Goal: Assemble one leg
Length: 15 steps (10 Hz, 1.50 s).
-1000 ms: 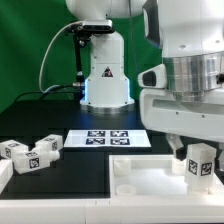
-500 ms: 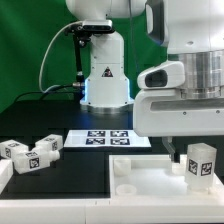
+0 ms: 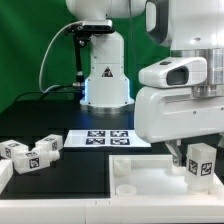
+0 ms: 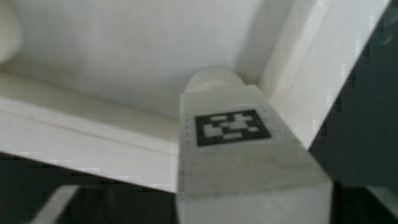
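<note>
The leg (image 3: 201,160) is a small white post with a black-and-white tag. It stands upright at the near right corner of the wide white tabletop (image 3: 140,176). My gripper (image 3: 194,154) reaches down from above and is closing on the leg. In the wrist view the leg (image 4: 231,130) fills the middle with its tag facing the camera, and it runs down into my gripper (image 4: 249,214). The tabletop's (image 4: 107,60) raised edge lies behind it. My fingers are visible beside the leg.
Three more white tagged legs (image 3: 14,151) (image 3: 45,150) lie on the black table at the exterior view's left. The marker board (image 3: 108,138) lies flat in the middle. The robot's white base (image 3: 105,80) stands behind it, before a green backdrop.
My wrist housing has turned and looms larger in the exterior view. The leg has stayed at almost the same spot on the tabletop's corner.
</note>
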Available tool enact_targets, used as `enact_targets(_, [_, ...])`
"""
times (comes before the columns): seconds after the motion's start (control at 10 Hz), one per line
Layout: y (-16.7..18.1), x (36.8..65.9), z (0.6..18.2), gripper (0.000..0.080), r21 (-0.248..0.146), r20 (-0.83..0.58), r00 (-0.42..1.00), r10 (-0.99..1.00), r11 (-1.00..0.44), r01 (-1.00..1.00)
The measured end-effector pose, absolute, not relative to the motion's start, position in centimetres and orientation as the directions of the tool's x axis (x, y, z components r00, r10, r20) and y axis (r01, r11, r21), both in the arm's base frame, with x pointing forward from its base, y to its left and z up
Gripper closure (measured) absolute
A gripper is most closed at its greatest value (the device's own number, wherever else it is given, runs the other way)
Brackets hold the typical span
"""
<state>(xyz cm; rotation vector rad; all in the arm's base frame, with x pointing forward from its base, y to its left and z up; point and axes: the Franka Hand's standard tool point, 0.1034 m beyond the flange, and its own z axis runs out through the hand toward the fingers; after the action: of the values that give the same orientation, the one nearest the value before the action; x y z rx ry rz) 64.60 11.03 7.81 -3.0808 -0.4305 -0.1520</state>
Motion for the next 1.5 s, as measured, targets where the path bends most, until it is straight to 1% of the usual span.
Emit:
enact_targets(0.1, [11.07, 64.6, 7.81, 0.0414, -0.018, 0.1, 0.966, 0.238, -0.97, 0.241])
enact_targets(0.2, [11.1, 64.59, 7.81, 0.0514, -0.025, 0.098, 0.98, 0.175, -0.984, 0.178])
enact_targets(0.5, [11.03, 64.69, 7.71, 0.0514, -0.052, 0.102, 0.991, -0.084, -0.996, -0.079])
enact_targets(0.7, [10.83, 64.73, 7.66, 0.0514, -0.072, 0.096, 0.944, -0.316, -0.948, -0.31])
enact_targets(0.8, [10.63, 64.65, 7.59, 0.0514, -0.088, 0.081, 0.86, -0.504, -0.863, -0.497])
enact_targets(0.9, [10.63, 64.55, 7.56, 0.0514, -0.095, 0.065, 0.751, -0.657, -0.753, -0.651])
enact_targets(1.0, [10.62, 64.45, 7.55, 0.0514, -0.099, 0.05, 0.608, -0.792, -0.61, -0.786])
enact_targets(1.1, [10.48, 64.35, 7.53, 0.0514, -0.105, 0.033, 0.478, -0.878, -0.479, -0.872])
enact_targets(1.2, [10.32, 64.25, 7.49, 0.0514, -0.114, 0.007, 0.375, -0.927, -0.373, -0.921])
enact_targets(1.3, [10.25, 64.19, 7.48, 0.0514, -0.113, -0.002, 0.313, -0.95, -0.311, -0.944])
enact_targets(1.4, [10.23, 64.2, 7.48, 0.0514, -0.113, 0.001, 0.333, -0.943, -0.331, -0.937])
enact_targets(1.5, [10.37, 64.22, 7.45, 0.0423, -0.116, 0.01, 0.399, -0.917, -0.397, -0.91])
